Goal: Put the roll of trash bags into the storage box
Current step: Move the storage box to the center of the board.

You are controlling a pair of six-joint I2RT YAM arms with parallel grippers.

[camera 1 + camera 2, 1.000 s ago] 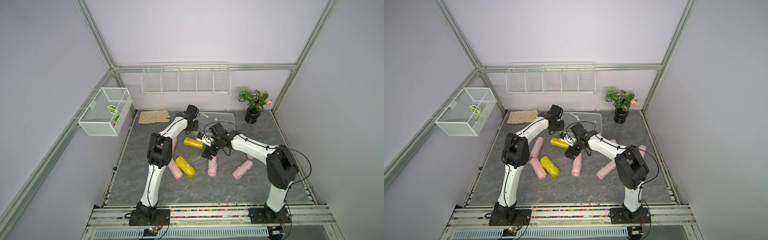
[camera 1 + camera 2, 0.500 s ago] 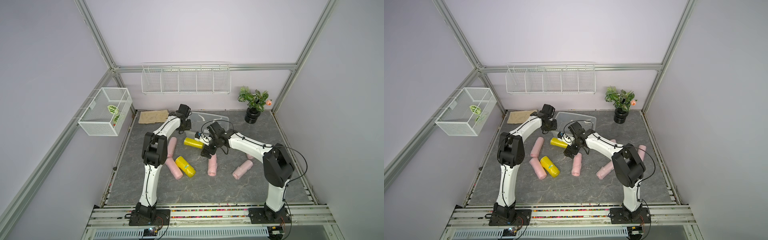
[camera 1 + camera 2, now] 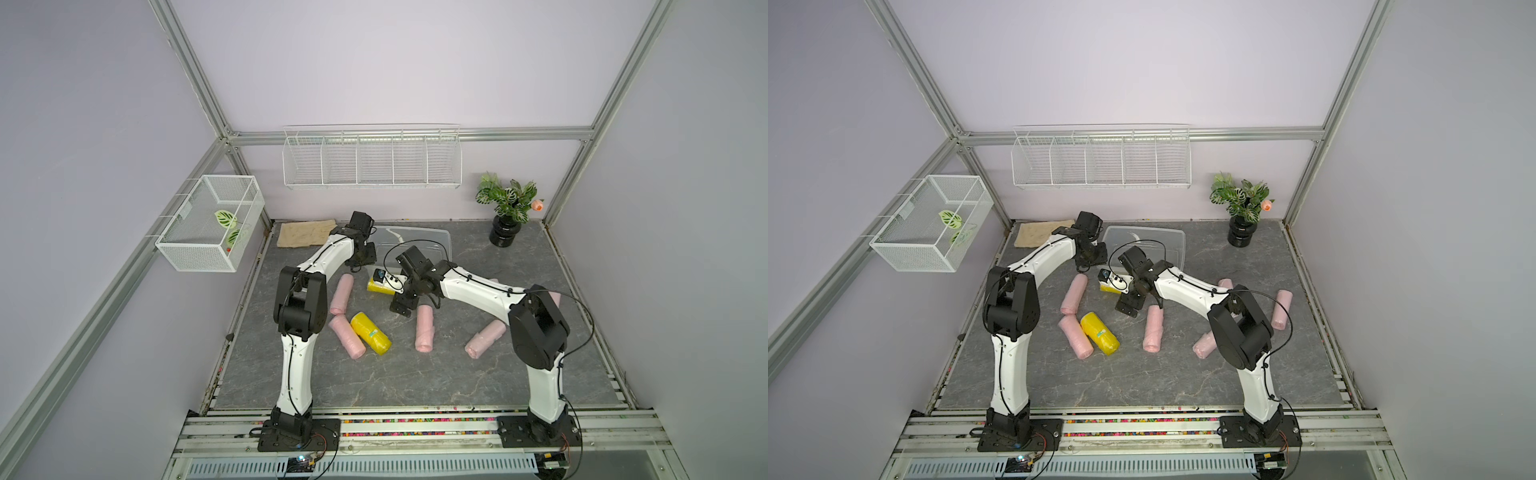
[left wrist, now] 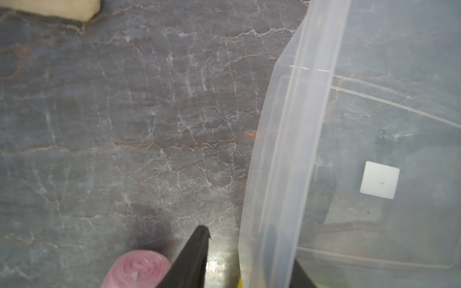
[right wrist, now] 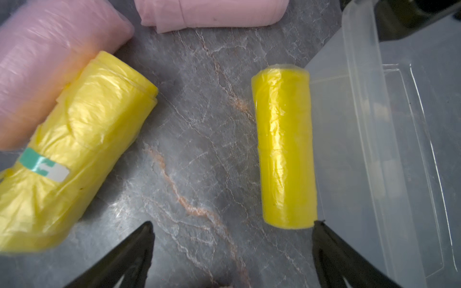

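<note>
The storage box [image 3: 419, 241] [image 3: 1144, 241] is a clear shallow tub at the back middle. My left gripper [image 4: 238, 232] [image 3: 361, 259] straddles its left wall [image 4: 287, 149]: one finger [image 4: 197, 249] is outside and clear of the wall, the other shows dimly through the plastic. A slim yellow roll of trash bags [image 5: 284, 149] [image 3: 376, 287] lies against the box's near wall. My right gripper [image 5: 232, 224] [image 3: 401, 307] hovers open and empty just in front of it, one fingertip [image 5: 321, 232] close to the roll's end. A fatter yellow roll [image 5: 74, 149] [image 3: 371, 338] lies nearer the front.
Several pink rolls [image 3: 424, 328] [image 3: 343, 286] [image 3: 484, 338] lie scattered on the grey table. A tan glove [image 3: 305, 233] is at the back left, a potted plant [image 3: 509, 208] at the back right. A wire basket [image 3: 212, 222] and wire rack [image 3: 372, 162] hang on the walls.
My left gripper has dragged the storage box leftward, up against the slim yellow roll, and its jaws have loosened on the wall. The right gripper has shifted slightly left.
</note>
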